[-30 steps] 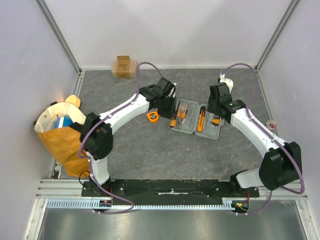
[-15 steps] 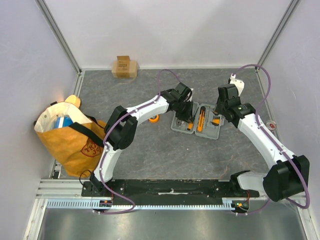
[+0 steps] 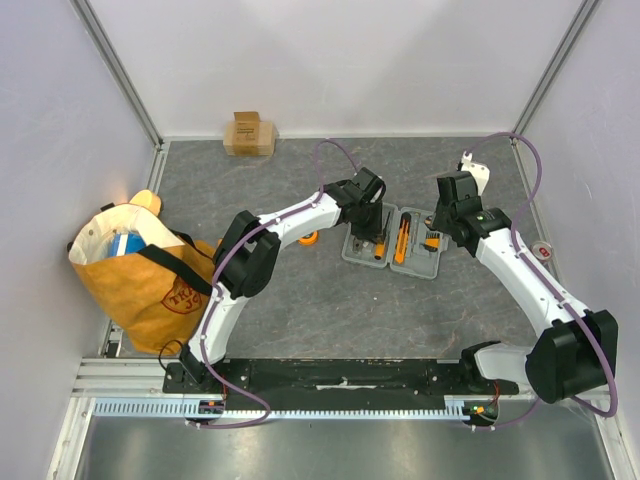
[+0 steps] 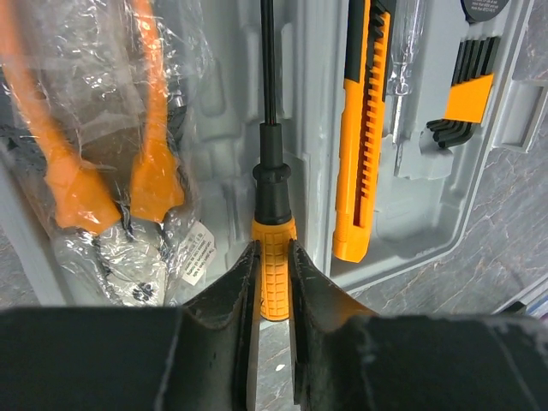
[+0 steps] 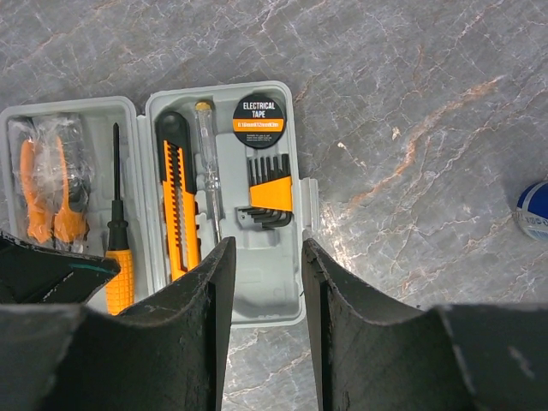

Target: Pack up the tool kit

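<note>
My left jaws are just above the orange handle of the screwdriver [image 4: 272, 184], which lies in the open grey case [image 4: 224, 137]. Bagged pliers [image 4: 94, 171] sit just left of them, a utility knife [image 4: 361, 137] just right. My right jaws hang part-open and empty above the case.

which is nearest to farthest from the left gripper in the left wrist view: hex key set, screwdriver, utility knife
1. screwdriver: centre of the view, its orange handle lies just below the fingertips of the left gripper.
2. utility knife: just right of the screwdriver.
3. hex key set: far right, beyond the knife.
</note>
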Controlling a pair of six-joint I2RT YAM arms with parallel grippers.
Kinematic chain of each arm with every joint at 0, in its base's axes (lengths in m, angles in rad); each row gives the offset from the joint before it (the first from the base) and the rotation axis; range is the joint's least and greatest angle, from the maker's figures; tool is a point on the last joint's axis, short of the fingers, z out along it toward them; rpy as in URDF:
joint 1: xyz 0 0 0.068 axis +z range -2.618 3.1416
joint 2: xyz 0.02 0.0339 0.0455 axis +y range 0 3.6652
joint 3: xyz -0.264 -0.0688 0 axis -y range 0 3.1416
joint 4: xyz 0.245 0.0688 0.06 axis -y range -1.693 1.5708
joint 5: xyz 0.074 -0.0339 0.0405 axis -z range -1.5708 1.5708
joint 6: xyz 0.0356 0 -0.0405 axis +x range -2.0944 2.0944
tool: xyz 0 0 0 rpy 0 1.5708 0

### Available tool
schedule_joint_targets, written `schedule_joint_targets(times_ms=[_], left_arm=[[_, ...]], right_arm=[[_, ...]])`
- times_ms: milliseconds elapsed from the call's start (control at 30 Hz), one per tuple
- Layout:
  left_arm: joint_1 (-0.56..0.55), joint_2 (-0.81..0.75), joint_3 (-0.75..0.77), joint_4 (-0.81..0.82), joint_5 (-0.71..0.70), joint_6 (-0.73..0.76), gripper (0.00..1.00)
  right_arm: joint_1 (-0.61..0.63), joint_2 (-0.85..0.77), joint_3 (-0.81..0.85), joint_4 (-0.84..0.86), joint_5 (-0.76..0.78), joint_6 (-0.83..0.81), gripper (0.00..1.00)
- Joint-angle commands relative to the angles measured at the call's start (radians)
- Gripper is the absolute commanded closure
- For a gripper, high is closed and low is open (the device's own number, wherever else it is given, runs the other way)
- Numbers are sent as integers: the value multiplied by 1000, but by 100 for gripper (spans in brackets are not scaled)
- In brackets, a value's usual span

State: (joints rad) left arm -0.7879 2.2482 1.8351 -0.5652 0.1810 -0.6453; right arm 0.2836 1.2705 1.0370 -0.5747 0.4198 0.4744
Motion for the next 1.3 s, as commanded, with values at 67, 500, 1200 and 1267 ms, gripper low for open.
schedule_joint_targets(times_ms=[67, 500, 1200, 1267], left_arm=[[-11, 42, 36, 21, 20, -50, 98], [-20, 44, 50, -16, 23, -17, 93], [-11, -33, -14, 67, 58, -134, 70], [-10, -24, -16, 76, 84, -146, 71]], right_arm=[[-7, -17, -5, 3, 1, -16, 57], [-12, 27, 44, 45, -140, -31, 56], [12, 466, 251, 217, -392, 20, 88], [11, 507, 273, 211, -391, 17, 88]])
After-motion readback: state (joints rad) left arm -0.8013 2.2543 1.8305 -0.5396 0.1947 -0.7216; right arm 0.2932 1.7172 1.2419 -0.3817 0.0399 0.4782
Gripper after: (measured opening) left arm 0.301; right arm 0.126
